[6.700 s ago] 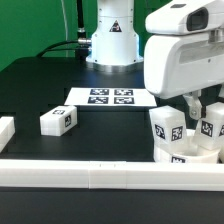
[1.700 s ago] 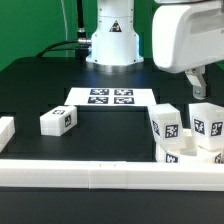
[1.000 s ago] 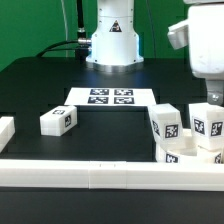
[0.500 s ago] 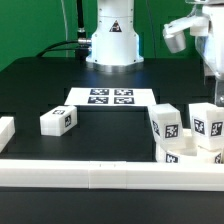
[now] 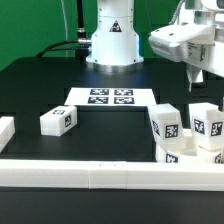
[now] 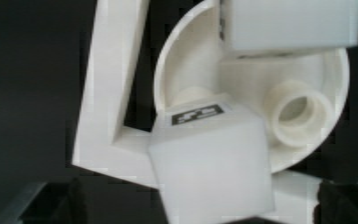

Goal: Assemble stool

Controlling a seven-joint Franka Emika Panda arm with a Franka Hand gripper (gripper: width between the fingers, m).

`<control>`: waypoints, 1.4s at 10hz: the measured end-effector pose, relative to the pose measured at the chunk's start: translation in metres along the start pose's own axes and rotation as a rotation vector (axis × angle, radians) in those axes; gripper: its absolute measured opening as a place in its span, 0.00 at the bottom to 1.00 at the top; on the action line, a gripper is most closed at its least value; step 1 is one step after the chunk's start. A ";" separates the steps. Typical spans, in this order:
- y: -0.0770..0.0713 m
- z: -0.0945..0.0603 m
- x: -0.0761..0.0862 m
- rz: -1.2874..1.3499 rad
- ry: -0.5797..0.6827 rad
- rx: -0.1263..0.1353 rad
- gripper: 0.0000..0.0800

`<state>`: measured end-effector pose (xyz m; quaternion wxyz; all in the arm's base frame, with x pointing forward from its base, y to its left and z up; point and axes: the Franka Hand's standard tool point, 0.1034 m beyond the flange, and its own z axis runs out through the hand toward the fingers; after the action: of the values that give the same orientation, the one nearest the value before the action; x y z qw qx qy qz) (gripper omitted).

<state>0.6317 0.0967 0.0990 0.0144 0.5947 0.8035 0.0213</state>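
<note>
The stool's round white seat (image 5: 188, 156) lies at the exterior view's right, against the front rail. Two tagged block legs stand upright on it, one (image 5: 166, 125) nearer the middle and one (image 5: 207, 122) further right. A third leg (image 5: 58, 120) lies loose on the table at the left. My gripper (image 5: 207, 76) hangs above the right standing leg, apart from it, jaws spread and empty. In the wrist view the seat (image 6: 194, 70) shows an empty round socket (image 6: 309, 110) and both legs (image 6: 211, 165) from above; my gripper (image 6: 194, 207) has dark fingers (image 6: 60, 200) at the frame's corners.
The marker board (image 5: 110, 97) lies flat mid-table in front of the robot base (image 5: 110, 35). A long white rail (image 5: 90, 176) runs along the front, with a short rail piece (image 5: 5, 130) at the left. The rail also shows in the wrist view (image 6: 114, 100).
My gripper has let go of the right standing leg, risen clear of it, and the hand has turned. The legs and seat have not moved.
</note>
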 end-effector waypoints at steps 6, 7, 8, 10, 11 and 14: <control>-0.003 0.011 -0.002 0.008 0.004 0.007 0.50; -0.003 0.011 -0.002 0.024 0.004 0.007 0.42; -0.003 0.010 -0.003 0.048 0.004 0.007 0.42; -0.004 0.011 -0.003 0.113 0.009 0.013 0.42; -0.005 0.010 -0.006 0.219 0.006 0.026 0.42; -0.009 0.011 -0.008 0.516 0.010 0.053 0.42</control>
<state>0.6261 0.0863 0.0879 -0.0111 0.7800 0.6256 0.0060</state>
